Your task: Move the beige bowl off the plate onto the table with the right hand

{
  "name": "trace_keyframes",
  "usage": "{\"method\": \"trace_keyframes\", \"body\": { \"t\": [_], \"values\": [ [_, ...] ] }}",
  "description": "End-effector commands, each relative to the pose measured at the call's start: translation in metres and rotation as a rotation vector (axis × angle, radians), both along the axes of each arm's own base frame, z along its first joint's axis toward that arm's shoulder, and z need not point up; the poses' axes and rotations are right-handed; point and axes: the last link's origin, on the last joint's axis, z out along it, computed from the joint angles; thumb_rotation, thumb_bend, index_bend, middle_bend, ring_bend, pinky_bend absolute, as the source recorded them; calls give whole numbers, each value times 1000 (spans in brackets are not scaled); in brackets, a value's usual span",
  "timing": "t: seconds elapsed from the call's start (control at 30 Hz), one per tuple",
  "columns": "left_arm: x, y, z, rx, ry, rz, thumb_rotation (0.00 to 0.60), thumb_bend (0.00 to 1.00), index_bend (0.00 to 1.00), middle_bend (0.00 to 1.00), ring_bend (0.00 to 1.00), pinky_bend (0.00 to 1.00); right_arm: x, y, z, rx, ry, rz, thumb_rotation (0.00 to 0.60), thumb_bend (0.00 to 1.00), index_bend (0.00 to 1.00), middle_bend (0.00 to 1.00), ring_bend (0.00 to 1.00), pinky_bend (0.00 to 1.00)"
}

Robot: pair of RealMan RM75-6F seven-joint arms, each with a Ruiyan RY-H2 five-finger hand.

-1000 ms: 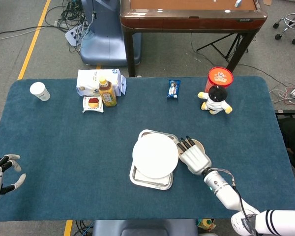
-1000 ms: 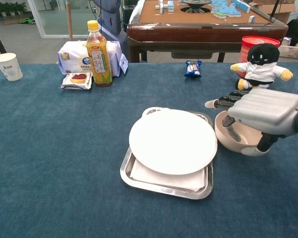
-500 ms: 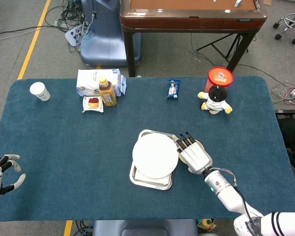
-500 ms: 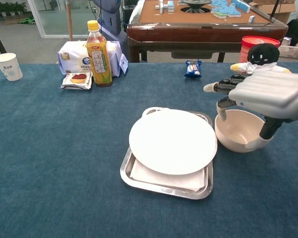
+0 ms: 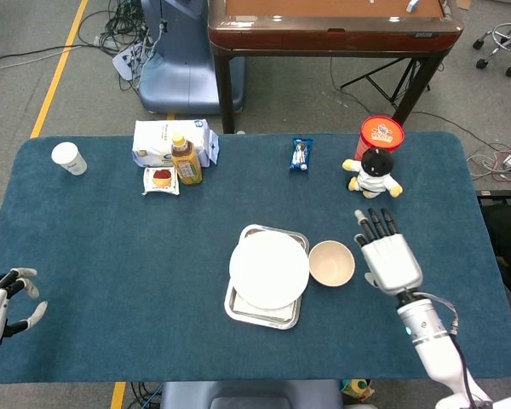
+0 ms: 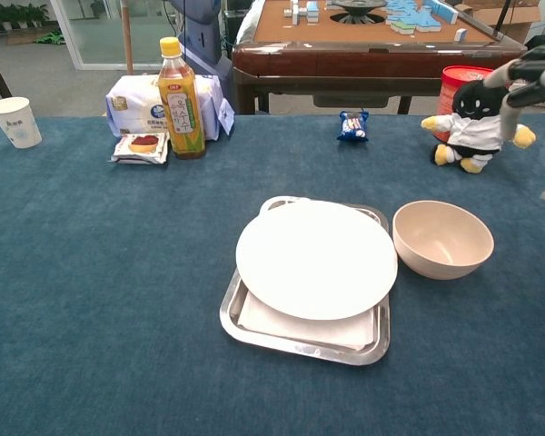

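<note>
Two hands: left hand [image 5: 2,305] at near table edge, fingers loosely curled, holding nothing.
Right hand [image 5: 389,256]: fingers spread, released, beside bowl.
Round beige bowl [image 5: 331,263]: upright on blue table [image 5: 111,256], touching white round plate [image 5: 269,270].

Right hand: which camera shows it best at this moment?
Head view: the whole right hand shows, fingers spread, empty, beside the beige bowl. Chest view catches only its fingertips at the frame's right edge.

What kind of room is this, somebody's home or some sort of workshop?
Probably a lab or test room rather than a home: loose cables on a grey floor with a yellow line, a mahjong table behind, and props laid on a blue-covered table.
</note>
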Motion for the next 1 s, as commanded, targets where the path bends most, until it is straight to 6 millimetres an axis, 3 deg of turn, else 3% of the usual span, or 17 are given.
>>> {"method": "trace_keyframes", "body": {
  "t": [0.03, 0.3, 0.43, 0.57, 1.0],
  "values": [
    [2, -1, -1, -7, 2, -2, 600, 258, 577, 341, 339, 522, -24, 17, 23, -100, -51, -77, 600, 123, 361, 102, 0, 15],
    [6, -3, -6, -19, 15, -13, 600, 259, 577, 341, 339, 522, -67, 62, 52, -248, -148, -187, 600, 123, 361, 105, 0, 15],
    [5, -3, -8, -24, 23, -7, 600, 259, 578, 341, 339, 522, -80, 75, 59, -276, -190, -204, 600, 123, 361, 106, 0, 15],
    [5, -2, -10, -27, 28, -4, 600, 259, 578, 341, 339, 522, -92, 79, 64, -288, -209, -225, 600, 123, 361, 106, 0, 15],
    [5, -1, -14, -46, 28, 0, 600, 259, 578, 341, 339, 522, -104, 69, 66, -258, -231, -268, 600, 123, 361, 106, 0, 15]
  ]
}}
